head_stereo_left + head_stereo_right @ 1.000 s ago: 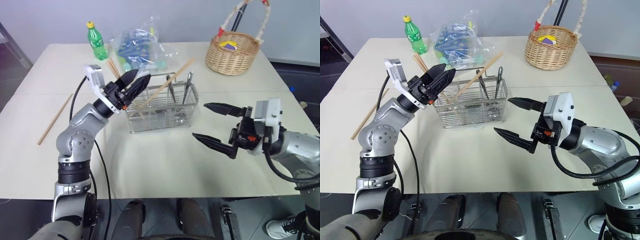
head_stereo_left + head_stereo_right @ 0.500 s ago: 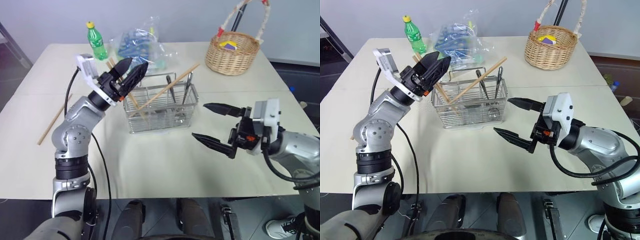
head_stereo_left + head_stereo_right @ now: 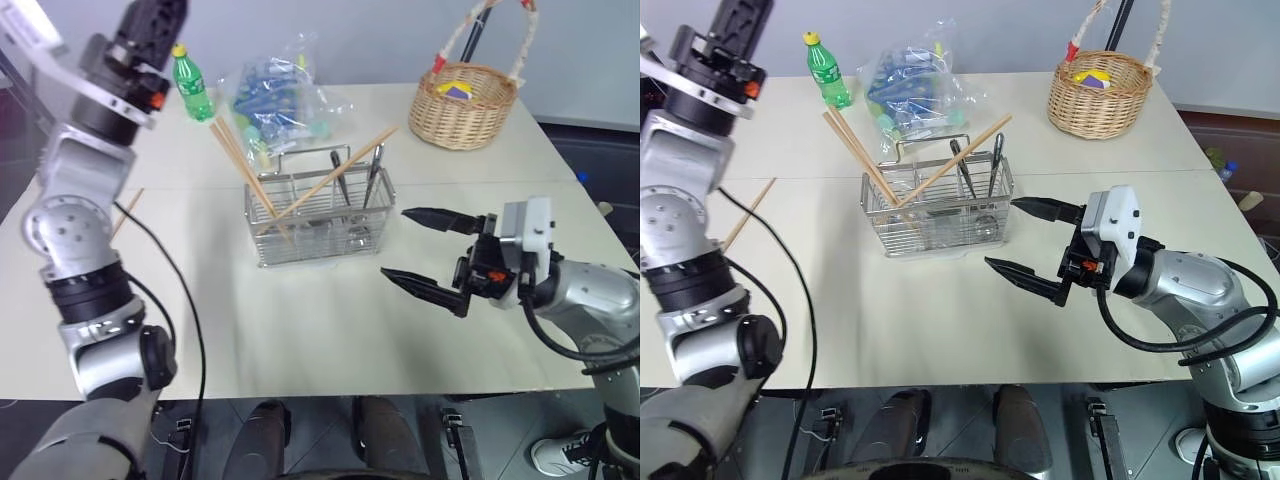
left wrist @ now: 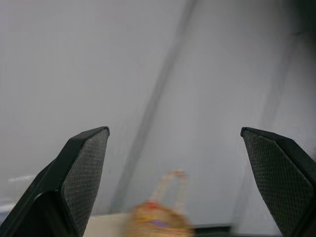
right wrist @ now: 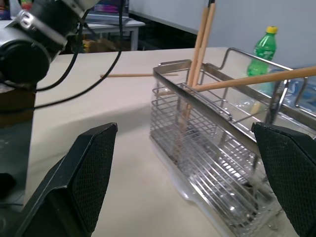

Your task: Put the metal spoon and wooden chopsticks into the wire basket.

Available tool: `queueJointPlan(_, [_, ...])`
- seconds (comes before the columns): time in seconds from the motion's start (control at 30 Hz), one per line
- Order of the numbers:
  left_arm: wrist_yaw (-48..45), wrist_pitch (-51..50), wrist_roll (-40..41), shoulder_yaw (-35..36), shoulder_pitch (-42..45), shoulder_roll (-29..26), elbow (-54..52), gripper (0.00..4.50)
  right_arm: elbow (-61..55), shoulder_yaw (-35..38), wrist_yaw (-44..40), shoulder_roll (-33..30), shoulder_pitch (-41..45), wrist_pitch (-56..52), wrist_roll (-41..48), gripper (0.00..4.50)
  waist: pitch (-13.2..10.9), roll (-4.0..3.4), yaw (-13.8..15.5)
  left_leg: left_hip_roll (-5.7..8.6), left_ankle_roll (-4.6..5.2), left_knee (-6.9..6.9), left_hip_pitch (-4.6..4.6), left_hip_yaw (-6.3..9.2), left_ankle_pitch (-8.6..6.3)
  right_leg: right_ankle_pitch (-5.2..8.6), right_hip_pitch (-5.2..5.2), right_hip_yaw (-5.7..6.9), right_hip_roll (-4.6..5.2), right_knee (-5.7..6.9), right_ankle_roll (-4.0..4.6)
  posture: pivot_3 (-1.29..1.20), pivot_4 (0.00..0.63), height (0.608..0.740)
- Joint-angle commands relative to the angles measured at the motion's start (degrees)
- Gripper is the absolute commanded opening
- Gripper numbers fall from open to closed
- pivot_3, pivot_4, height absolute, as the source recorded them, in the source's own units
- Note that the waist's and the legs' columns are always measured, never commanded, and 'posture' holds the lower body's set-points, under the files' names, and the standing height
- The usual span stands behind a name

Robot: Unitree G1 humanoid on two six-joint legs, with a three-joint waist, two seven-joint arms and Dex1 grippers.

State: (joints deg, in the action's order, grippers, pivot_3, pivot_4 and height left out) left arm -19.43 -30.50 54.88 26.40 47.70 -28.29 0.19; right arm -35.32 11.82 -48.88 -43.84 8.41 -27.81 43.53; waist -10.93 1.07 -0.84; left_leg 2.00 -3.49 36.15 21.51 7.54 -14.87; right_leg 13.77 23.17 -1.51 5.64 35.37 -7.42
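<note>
Left fingers (image 4: pixel 84 173): spread wide, nothing between them, raised high above the tabletop's (image 3: pixel 300 320) left side.
Loose wooden stick (image 3: pixel 126 212): flat on the tabletop, below the left arm, well apart from both sets of fingers.
Green bottle (image 3: pixel 192 84): upright at the far left of the tabletop.
Clear plastic bag (image 3: pixel 278 95): behind the wire basket.
Wooden chopsticks (image 3: pixel 240 165): standing tilted in the wire basket, tips leaning out past its rim; one stick (image 3: pixel 335 178) slants across toward the right.
Wire basket (image 3: pixel 320 215): centre of tabletop, just left of the right fingers.
Metal spoon (image 3: pixel 375 168): handle upright in the wire basket's right end; bowl cannot be made out.
Right fingers (image 3: pixel 425 252): wide apart, empty, pointing at the wire basket, not touching it.
Wicker basket (image 3: pixel 466 104): far right corner.
</note>
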Motion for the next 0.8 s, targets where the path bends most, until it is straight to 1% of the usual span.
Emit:
queueJointPlan(0.03, [4.42,2.97,-8.06,1.78,-1.47,-4.28,4.63,4.48,-2.97,0.49,-2.00,-0.64,-0.53,0.85,1.74,4.50,0.00,0.00,0.11,0.00,0.00,0.00,0.01,0.00,0.00,0.00,0.00,0.00,0.00,0.00,0.00,0.00,0.150,0.740])
queueJointPlan(0.13, [10.41,5.19,-16.95,2.12,-4.96,-8.44,11.15,4.48,-3.95,0.36,-3.32,-1.14,-0.77,0.77,2.19,4.50,0.00,0.00,0.04,0.00,0.00,0.00,0.01,0.00,0.00,0.00,0.00,0.00,0.00,-0.01,0.00,0.00,0.150,0.740])
queueJointPlan(0.2, [12.86,5.99,-21.08,2.65,-7.99,-10.81,14.19,4.48,-4.54,0.40,-4.06,-1.45,-1.20,0.53,2.63,4.50,0.00,0.00,-0.17,0.00,0.00,-0.05,-0.02,0.00,0.00,0.00,0.02,0.00,0.00,0.00,0.00,0.00,0.150,0.740])
queueJointPlan(0.3, [14.85,4.82,-26.87,1.85,-13.22,-14.66,17.29,4.48,-4.79,0.35,-4.69,-1.73,-1.57,0.68,2.71,4.50,-0.01,0.04,0.03,-0.02,0.00,-0.06,0.01,0.00,0.00,0.00,0.05,0.00,-0.01,0.00,0.00,0.00,0.150,0.740])
queueJointPlan(0.37, [14.68,3.64,-29.26,1.62,-16.39,-16.63,18.60,4.48,-4.82,0.30,-4.74,-1.73,-1.59,0.63,2.78,4.50,-0.01,0.06,0.03,-0.02,0.00,-0.06,0.03,0.00,0.00,0.00,0.05,0.00,0.00,-0.02,0.00,0.00,0.150,0.740])
queueJointPlan(0.53, [10.60,0.37,-31.96,0.37,-20.26,-19.79,21.52,4.48,-4.34,-0.13,-4.63,-1.57,-1.15,0.57,2.58,4.50,0.00,0.08,0.40,-0.01,0.00,-0.04,0.04,0.02,0.00,0.00,0.02,0.01,0.00,-0.01,0.00,0.00,0.150,0.740])
queueJointPlan(0.63, [5.41,-0.18,-33.83,-2.59,-19.54,-21.39,24.74,4.48,-3.95,-0.44,-4.39,-1.49,-0.48,0.45,2.50,4.50,0.01,0.09,0.29,-0.01,0.00,-0.05,0.03,0.02,0.00,0.00,0.02,0.01,0.00,-0.02,0.01,0.00,0.150,0.740])
queueJointPlan(0.73, [2.90,0.00,-34.98,-3.90,-18.33,-21.82,26.78,4.48,-3.84,-0.65,-4.17,-1.43,-0.22,0.40,2.42,4.50,0.01,0.09,0.16,-0.02,0.00,-0.06,0.03,0.02,0.00,0.00,0.04,0.01,0.00,-0.01,0.01,0.00,0.150,0.740])
queueJointPlan(0.8, [-0.68,-0.42,-35.74,-6.19,-16.98,-22.04,28.13,4.48,-4.05,-0.50,-3.80,-1.36,-0.39,0.42,2.41,4.50,0.01,0.09,0.10,-0.02,0.00,-0.07,0.03,0.02,0.00,0.00,0.05,0.01,0.01,-0.01,0.01,0.00,0.150,0.740])
